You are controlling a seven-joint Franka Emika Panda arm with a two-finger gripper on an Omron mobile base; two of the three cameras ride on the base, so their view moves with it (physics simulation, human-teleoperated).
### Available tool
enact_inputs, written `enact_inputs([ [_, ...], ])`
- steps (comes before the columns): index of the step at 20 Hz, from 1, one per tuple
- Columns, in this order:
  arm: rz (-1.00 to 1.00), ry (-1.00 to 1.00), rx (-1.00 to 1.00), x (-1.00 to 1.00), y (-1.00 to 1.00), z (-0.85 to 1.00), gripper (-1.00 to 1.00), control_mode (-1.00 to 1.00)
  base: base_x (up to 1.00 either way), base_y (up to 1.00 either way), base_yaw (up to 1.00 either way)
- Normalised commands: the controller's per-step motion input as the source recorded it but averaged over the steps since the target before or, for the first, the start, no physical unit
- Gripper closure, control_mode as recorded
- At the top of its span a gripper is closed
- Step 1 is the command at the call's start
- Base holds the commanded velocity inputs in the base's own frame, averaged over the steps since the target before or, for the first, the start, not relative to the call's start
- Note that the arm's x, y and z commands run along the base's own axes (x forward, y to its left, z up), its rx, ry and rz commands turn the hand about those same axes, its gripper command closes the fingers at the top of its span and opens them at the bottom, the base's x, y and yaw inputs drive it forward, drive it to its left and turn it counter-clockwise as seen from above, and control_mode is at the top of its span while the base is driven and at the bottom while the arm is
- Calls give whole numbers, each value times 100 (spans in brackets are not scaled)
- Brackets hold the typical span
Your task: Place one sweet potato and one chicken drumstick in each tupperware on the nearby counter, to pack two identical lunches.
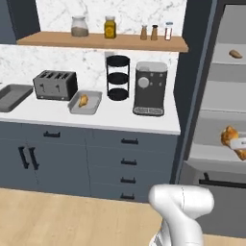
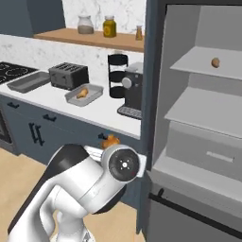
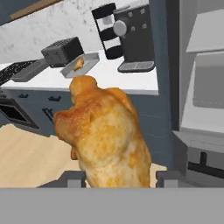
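Chicken drumstick (image 3: 105, 135) between the fingers (image 3: 72, 178), their tips showing on either side.

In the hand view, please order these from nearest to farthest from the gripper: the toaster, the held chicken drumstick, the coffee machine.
1. Chicken drumstick, held between the fingers of the gripper.
2. Coffee machine, on the counter, beside the fridge.
3. Toaster, farther along, past the tupperware.

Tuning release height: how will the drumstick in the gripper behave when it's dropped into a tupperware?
The chicken drumstick looks lumpy and bulbous, so it would probably settle rather than roll far. Its glossy golden skin hints it may be slippery between the fingers. The tupperware is shallow with a low rim, so a high drop could bounce it out.
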Motion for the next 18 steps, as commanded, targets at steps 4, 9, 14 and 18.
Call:
enact_inputs([
  [4, 0, 0, 0, 0, 0, 0, 100, 100, 68, 100, 6],
  [9, 0, 0, 0, 0, 0, 0, 100, 100, 100, 100, -1],
  [14, 0, 0, 0, 0, 0, 0, 100, 100, 100, 100, -2],
  [18, 0, 0, 0, 0, 0, 0, 100, 100, 95, 100, -3],
])
